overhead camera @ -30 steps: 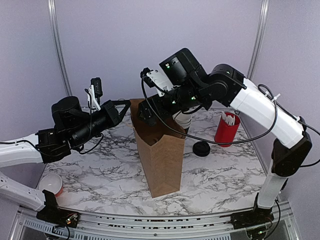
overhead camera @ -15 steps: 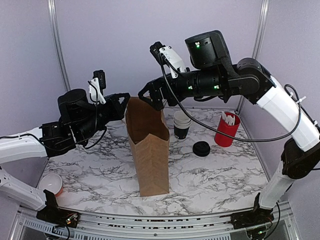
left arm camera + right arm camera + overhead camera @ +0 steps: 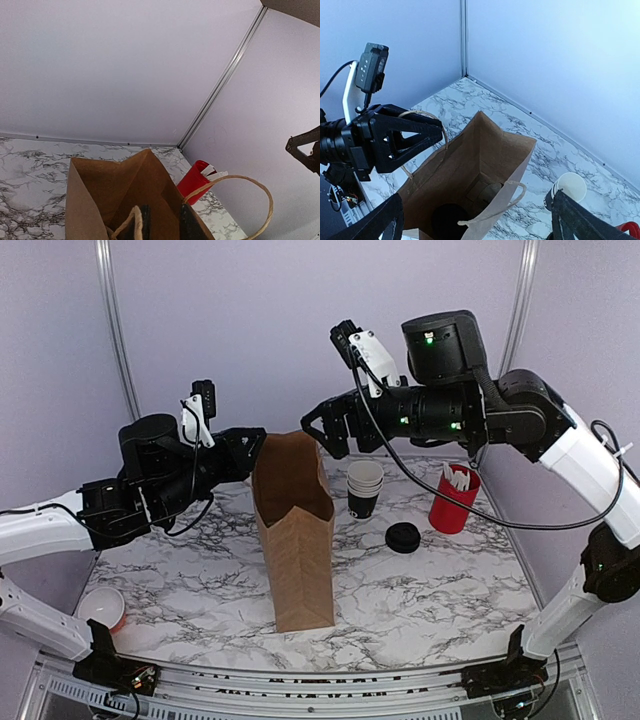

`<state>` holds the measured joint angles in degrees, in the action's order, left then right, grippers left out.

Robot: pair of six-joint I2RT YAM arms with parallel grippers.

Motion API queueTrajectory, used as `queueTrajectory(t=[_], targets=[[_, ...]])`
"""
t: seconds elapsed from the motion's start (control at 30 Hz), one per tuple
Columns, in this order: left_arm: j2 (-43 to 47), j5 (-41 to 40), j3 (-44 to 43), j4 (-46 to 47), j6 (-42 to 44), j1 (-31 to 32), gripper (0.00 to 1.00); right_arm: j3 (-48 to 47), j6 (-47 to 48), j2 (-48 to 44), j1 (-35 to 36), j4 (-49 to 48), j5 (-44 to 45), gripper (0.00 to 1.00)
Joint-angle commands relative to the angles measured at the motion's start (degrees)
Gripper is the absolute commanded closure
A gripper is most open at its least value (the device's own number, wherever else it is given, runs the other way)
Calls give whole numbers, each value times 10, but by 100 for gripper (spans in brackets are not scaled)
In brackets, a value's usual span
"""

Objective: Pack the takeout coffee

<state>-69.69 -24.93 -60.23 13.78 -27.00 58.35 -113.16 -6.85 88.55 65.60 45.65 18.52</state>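
Sitting inside the paper bag (image 3: 492, 150) is coffee (image 3: 451, 220).

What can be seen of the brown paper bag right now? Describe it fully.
The brown paper bag stands upright near the middle of the marble table, tall, narrow, creased, its top wide open. Two twine loop handles rise from its rim. The left gripper is at the rim's left edge, by one handle; whether it grips is unclear. The right gripper hangs open above, apart from it. Inside, a dark round shape lies at the bottom, too dim to identify.
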Motion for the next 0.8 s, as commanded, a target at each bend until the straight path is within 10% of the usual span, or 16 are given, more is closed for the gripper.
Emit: queueTrajectory(t=[0.0,0.53,0.77], targets=[[26,-3,-14,-43,-23,0,71,17,-4,-15,4,-26,21,0],[72,-11,-14,-99,-25,1,1,97,-21,-72,2,-78,86,0],[84,-24,-17,-110,-19,1,1,109,-29,-82,-9,-83,98,0]])
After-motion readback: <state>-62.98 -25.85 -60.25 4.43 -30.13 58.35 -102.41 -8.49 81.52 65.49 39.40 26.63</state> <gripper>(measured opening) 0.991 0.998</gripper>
